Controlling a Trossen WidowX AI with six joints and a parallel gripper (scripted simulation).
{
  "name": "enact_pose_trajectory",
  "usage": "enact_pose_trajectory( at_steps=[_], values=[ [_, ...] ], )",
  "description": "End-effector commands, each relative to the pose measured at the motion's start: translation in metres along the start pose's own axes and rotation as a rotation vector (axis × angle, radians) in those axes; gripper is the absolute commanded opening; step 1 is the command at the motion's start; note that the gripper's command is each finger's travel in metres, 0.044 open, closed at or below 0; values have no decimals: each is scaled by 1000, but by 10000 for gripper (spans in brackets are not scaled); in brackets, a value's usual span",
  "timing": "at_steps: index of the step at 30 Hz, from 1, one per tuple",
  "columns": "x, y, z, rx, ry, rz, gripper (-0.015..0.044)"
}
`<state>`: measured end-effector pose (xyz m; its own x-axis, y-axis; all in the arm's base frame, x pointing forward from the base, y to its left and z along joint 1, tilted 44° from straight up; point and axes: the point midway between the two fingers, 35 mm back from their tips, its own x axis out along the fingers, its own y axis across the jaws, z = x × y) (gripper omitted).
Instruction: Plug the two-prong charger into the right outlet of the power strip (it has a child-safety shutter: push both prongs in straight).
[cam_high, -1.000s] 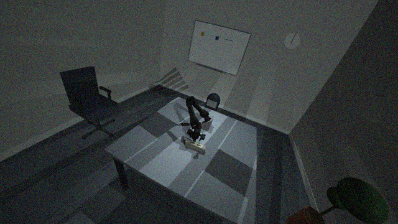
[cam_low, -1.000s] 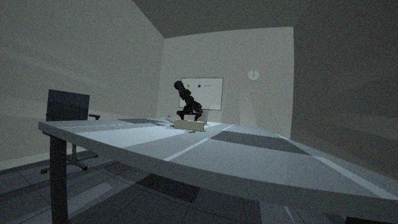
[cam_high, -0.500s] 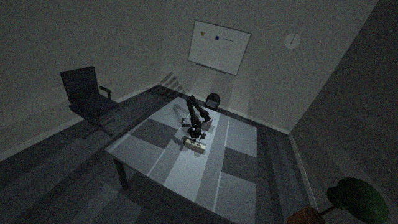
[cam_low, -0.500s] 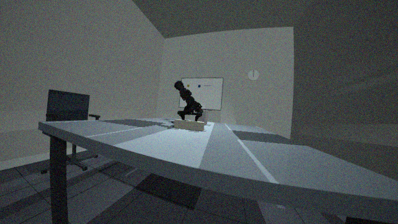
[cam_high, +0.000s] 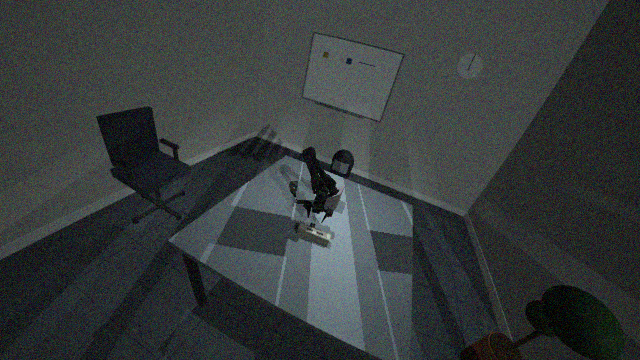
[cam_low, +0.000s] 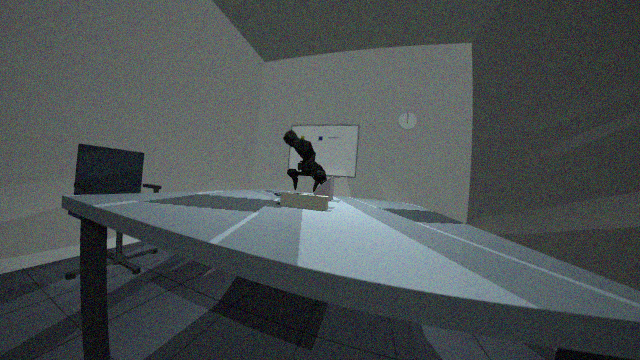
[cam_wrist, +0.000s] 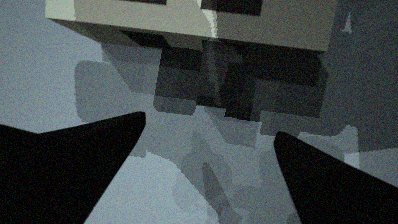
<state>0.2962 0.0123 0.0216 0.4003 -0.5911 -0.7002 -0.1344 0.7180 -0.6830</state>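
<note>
On the table (cam_low: 350, 240), the tool (cam_wrist: 210, 150) hangs spread apart and empty just behind the power strip (cam_low: 304, 201).

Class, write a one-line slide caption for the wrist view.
Open, empty gripper hovering over the table, beige power strip just ahead.

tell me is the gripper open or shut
Open. In the wrist view both fingers stand far apart with nothing between them, the gripper above the table.

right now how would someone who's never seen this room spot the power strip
Start at the big table in the middle of the room and find the black robot arm standing near its far edge. The power strip is the pale, low rectangular block lying on the table just in front of the arm's open fingers, the only light-coloured box there.
</note>
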Motion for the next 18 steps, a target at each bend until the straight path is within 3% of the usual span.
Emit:
enact_pose_trajectory(
  at_steps=[1, 18],
  values=[
    [-25, -1, 10, -5, -198, -7, 440],
    [-31, -1, 12, -3, -242, -9, 440]
  ],
)
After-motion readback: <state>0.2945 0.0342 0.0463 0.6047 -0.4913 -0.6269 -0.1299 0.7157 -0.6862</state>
